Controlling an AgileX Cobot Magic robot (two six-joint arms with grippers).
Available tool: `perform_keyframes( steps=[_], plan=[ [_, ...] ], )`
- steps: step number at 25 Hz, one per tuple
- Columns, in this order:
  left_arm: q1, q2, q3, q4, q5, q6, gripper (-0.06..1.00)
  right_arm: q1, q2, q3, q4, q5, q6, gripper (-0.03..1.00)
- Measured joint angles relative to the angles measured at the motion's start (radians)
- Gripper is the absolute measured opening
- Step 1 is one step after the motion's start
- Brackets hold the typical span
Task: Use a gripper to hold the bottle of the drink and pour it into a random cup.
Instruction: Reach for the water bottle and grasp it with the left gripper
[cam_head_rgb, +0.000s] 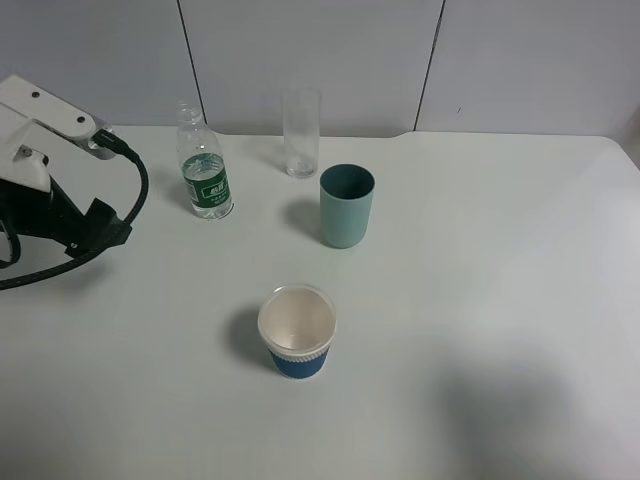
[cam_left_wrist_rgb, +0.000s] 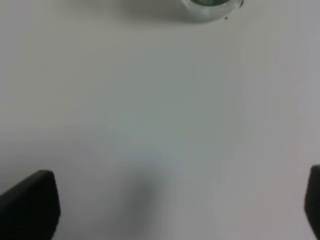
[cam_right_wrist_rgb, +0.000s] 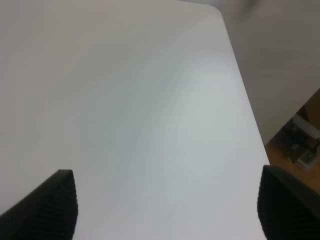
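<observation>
Worktop (cam_head_rgb: 480, 280): smooth, matt white. Bottle (cam_head_rgb: 205, 175): clear glossy plastic, ribbed neck, green printed label. Cup (cam_head_rgb: 346, 208): matt teal. Tall glass (cam_head_rgb: 301, 133): transparent, glossy. Paper cup (cam_head_rgb: 298, 330): blue-and-white paper. Right gripper (cam_right_wrist_rgb: 165, 172) jaws: black, finely ribbed.

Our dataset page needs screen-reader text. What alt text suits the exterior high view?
A white table holds a bottle with a green label, a tall clear glass and a teal cup near the back, and a blue-and-white paper cup nearer the front. A robot arm enters at the left edge.
</observation>
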Motion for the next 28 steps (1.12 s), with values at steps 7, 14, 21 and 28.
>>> perform_keyframes(
  steps=[7, 14, 21, 28],
  plan=[
    [0.000, 0.113, 0.000, 0.000, -0.128, 0.000, 1.00, 0.000, 0.000, 0.000, 0.000, 0.000, 0.000, 0.74],
    [0.000, 0.228, 0.000, 0.000, -0.288, -0.012, 1.00, 0.000, 0.000, 0.000, 0.000, 0.000, 0.000, 0.74],
    [0.000, 0.353, -0.001, 0.003, -0.472, -0.019, 1.00, 0.000, 0.000, 0.000, 0.000, 0.000, 0.000, 0.74],
    [0.000, 0.452, -0.002, 0.075, -0.619, -0.071, 1.00, 0.000, 0.000, 0.000, 0.000, 0.000, 0.000, 0.74]
  ],
)
